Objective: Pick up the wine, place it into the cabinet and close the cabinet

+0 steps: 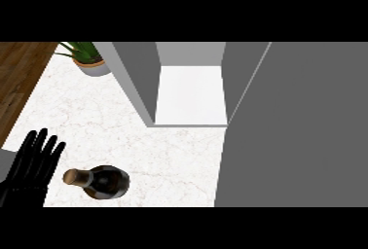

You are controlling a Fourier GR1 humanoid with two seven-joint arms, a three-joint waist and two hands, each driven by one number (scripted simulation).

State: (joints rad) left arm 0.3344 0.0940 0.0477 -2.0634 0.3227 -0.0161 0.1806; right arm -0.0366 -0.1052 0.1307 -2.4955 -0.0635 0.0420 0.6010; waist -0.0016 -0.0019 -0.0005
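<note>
Glossy dark glass wine bottle (106,182), cork-topped, on a matt white marble counter (137,141).

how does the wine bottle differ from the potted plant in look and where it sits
The wine bottle is dark and glossy with a brown cork; the potted plant has green leaves in a pale grey pot. The wine bottle stands near the counter's front edge, beside the open left hand; the potted plant sits at the back, left of the open cabinet. Both rest on the white marble counter.
</note>
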